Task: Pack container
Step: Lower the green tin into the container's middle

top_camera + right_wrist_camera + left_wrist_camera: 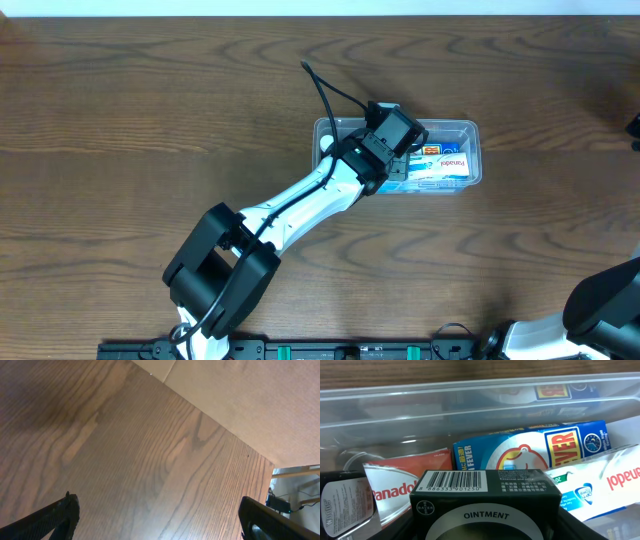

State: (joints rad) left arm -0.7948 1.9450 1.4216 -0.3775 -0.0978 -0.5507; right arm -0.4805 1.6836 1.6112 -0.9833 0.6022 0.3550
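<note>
Gripping a black ointment box [485, 497], L claw [395, 135] sits part-closed over the left end of the clear container [470, 130]. A Panadol pack [395, 492] and a blue fever box [530, 450] lie just beyond. Container's mid-table [150, 120]. R claw [157, 505] gapes wide, holding nothing, well apart.

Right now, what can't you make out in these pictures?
- Overhead: the left arm covers the left half of the container, so what lies under it is hidden.
- Left wrist: the ointment box is cut off by the bottom edge; the small bottle has a label too small to read.
- Right wrist: table and a big beige surface show past the open right end effector; the container is out of frame.
</note>
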